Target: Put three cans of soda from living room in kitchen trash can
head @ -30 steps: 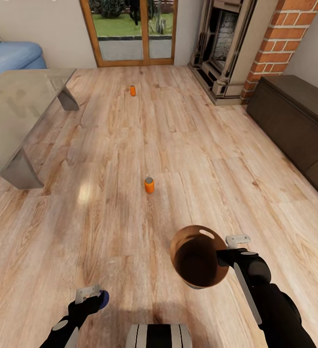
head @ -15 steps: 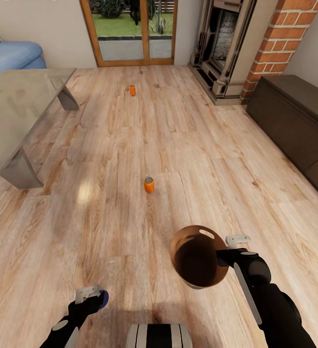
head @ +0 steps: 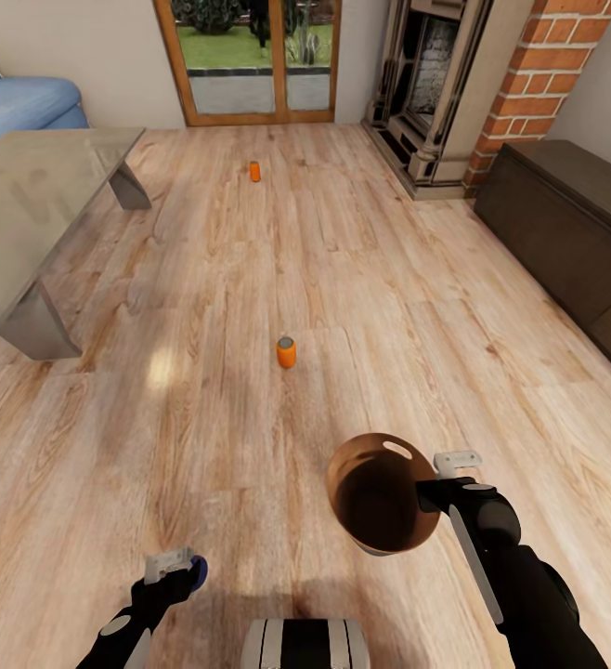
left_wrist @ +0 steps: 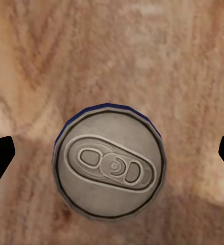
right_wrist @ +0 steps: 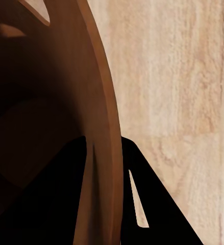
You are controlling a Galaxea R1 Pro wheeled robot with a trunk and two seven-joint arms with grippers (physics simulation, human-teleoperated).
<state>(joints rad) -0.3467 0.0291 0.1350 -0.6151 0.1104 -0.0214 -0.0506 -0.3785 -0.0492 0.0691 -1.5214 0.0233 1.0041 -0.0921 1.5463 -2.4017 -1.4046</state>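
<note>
The tash can (head: 383,492) was clamped by its rim in the right gripper (head: 433,492), a blue-sided can (left_wrist: 109,166) sat between the left gripper's (head: 177,567) parted fingers, so probably the 12 o'clock soda can (head: 287,352) was to be approached next.

The sofa (head: 18,102) is cut off by the head view's left edge, the dark cabinet (head: 575,232) by its right. The far can (head: 254,171) is too small to show its top. The left gripper (head: 177,569) hides most of its can (head: 199,569); only a blue sliver shows
</note>
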